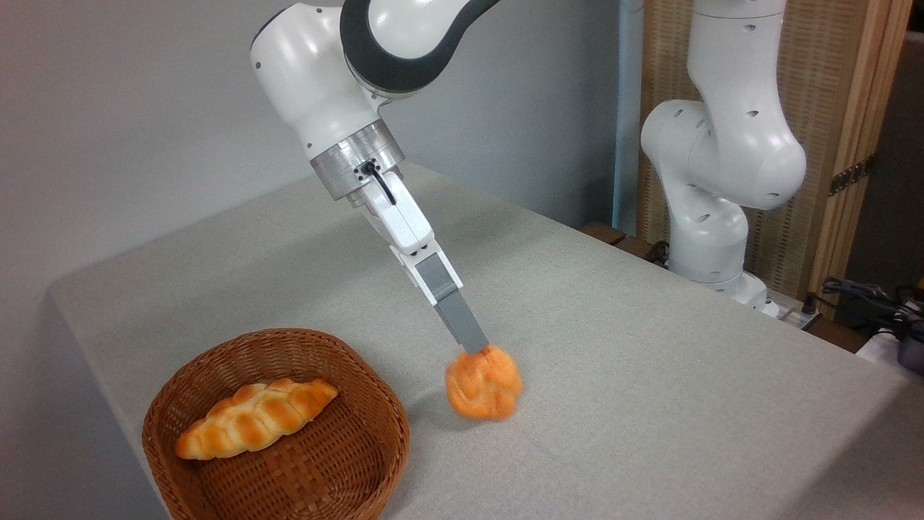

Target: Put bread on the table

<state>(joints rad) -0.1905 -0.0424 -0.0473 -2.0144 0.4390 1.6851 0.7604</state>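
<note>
Big grey table (650, 375) takes up most of it, wicker basket (278, 433) near the left front holding a braided loaf (253, 419). Tilted gripper (476, 348) is letting go of the bread (484, 386), slightly blurred, just right of the basket, down at the cloth.

The claw (476, 349) slants down from the upper left and is letting go of the top of the bread (484, 386), a round orange knotted bun, slightly blurred. Whether the bun's underside touches the grey-beige desk (650, 375) or hangs just above it cannot be told; a shadow lies close beside it. Near it on the left sits a brown wicker basket (346, 469) holding a longer braided loaf (253, 419). The arm's white base (711, 238) stands at the desk's far right edge.
</note>
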